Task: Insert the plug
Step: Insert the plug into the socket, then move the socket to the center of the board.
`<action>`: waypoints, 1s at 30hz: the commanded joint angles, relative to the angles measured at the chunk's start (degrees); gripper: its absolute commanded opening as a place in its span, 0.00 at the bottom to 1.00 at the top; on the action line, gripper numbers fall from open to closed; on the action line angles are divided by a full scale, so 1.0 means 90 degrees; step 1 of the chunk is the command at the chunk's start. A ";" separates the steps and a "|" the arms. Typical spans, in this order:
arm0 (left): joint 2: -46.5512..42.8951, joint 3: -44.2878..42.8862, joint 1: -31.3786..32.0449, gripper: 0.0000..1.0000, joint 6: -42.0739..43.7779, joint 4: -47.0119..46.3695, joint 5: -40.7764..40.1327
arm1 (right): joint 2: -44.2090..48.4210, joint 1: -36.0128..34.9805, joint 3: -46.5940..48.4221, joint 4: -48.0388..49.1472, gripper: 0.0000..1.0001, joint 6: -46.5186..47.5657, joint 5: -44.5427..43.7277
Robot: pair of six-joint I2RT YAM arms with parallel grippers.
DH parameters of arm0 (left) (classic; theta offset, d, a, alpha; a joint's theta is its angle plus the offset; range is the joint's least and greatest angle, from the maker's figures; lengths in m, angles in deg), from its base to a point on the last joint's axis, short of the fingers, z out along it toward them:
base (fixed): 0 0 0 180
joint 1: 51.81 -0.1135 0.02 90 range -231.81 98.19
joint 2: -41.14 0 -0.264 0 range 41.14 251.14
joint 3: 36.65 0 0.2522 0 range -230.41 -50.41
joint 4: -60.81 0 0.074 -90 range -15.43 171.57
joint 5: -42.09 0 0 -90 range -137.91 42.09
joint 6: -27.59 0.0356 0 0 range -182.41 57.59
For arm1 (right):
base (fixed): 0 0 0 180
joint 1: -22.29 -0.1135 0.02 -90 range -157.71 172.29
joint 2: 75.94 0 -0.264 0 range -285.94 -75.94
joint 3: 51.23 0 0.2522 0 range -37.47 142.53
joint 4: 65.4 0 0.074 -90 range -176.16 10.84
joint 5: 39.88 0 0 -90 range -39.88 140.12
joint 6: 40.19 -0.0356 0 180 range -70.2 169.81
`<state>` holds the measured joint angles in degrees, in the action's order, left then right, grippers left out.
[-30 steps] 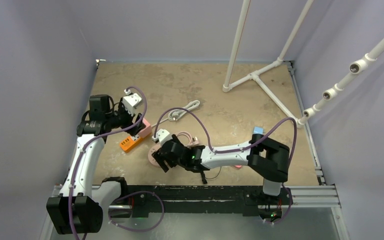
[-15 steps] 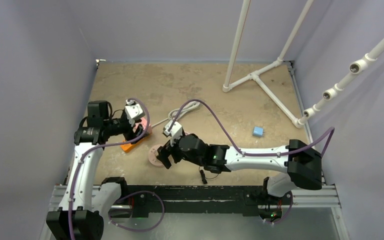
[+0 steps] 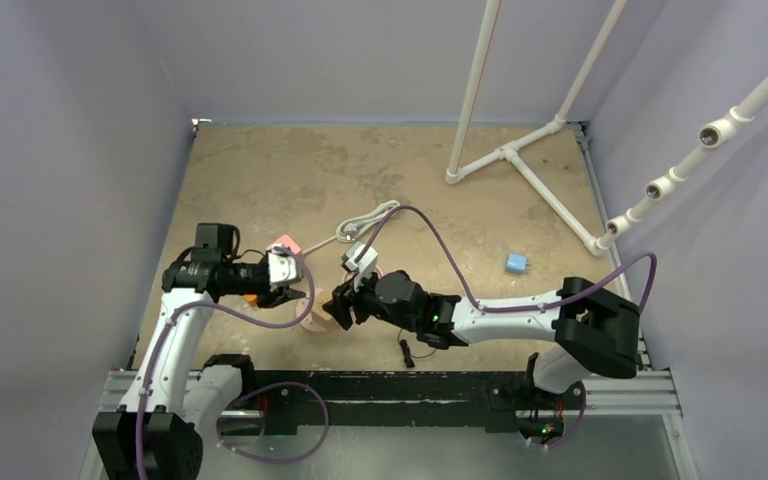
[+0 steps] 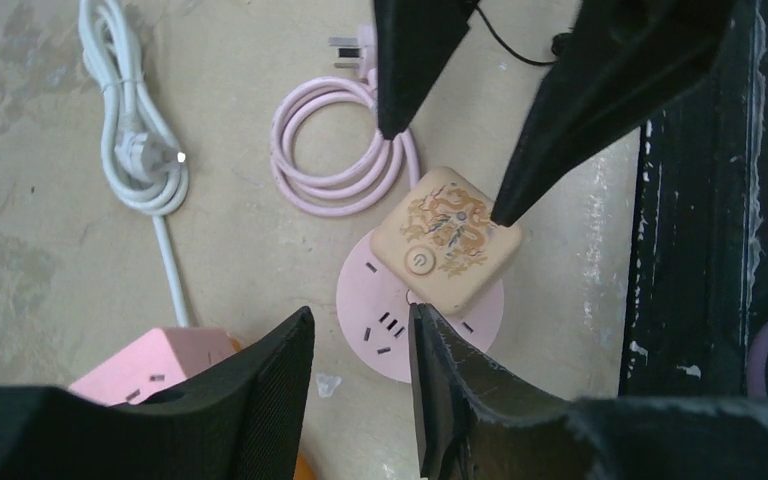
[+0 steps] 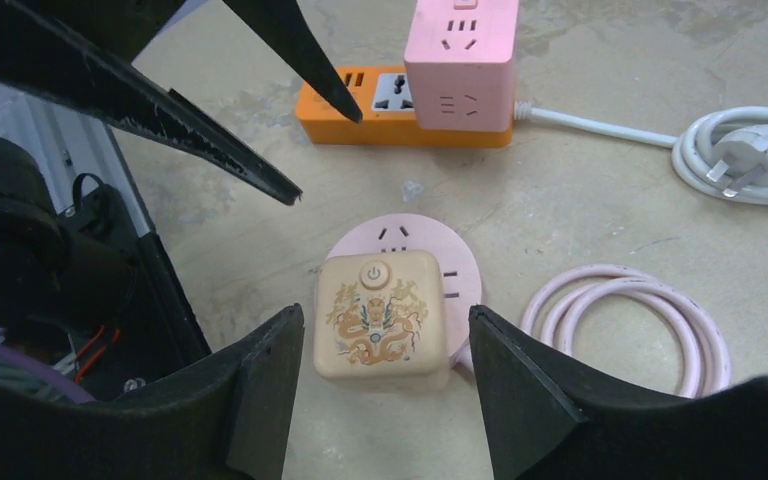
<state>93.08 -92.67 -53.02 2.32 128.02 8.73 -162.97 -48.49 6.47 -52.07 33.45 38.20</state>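
- Right gripper (image 5: 385, 318) gapes empty; beige cube plug (image 5: 378, 345) sits between its fingers, atop round pink socket (image 5: 430, 238).
- Left gripper (image 4: 360, 316) open, empty too.
- Best: clamp squarely, press straight down.

Plain lavender walls (image 3: 60, 120) enclose the mottled tan worktop (image 3: 260, 170) on its far, left and right edges, under even light. A white pipe frame (image 3: 508, 152) stands at the far right corner. A black rail (image 3: 430, 385) runs along the near edge.
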 commanded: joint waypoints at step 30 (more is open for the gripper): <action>0.0335 0.0742 0.1258 0.23 0.5972 0.0873 -0.0093 | -0.0465 0.0091 -0.0129 0.0331 0.53 -0.0183 0.0498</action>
<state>97.08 -86.11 -41.96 54.56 141.00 6.35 -167.80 -47.68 4.38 -47.37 30.76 42.24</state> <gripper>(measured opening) 0.232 0.538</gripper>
